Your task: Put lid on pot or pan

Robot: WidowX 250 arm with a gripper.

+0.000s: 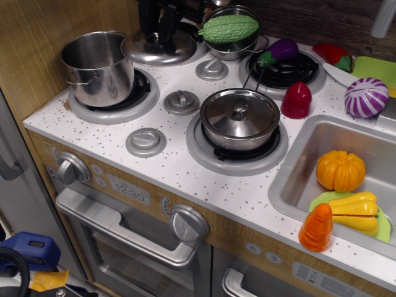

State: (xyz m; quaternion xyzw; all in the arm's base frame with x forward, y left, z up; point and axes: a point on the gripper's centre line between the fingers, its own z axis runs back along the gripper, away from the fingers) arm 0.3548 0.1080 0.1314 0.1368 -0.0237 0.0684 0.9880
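Note:
The round shiny steel lid (158,48) hangs in the air at the back of the toy stove, just right of and about level with the rim of the open steel pot (98,67) on the front-left burner. My black gripper (159,36) comes down from the top edge and is shut on the lid's centre knob, which the fingers hide. The pot stands upright and uncovered, its inside empty. A shallow steel pan with its own knobbed lid (240,116) sits on the front-right burner.
Grey plastic discs (146,142) (181,101) (212,68) lie on the stovetop. A steel bowl with a green gourd (229,28) is at the back. An eggplant (279,49), a red piece (297,99) and a purple cabbage (365,96) lie to the right. The sink (291,167) holds toy vegetables.

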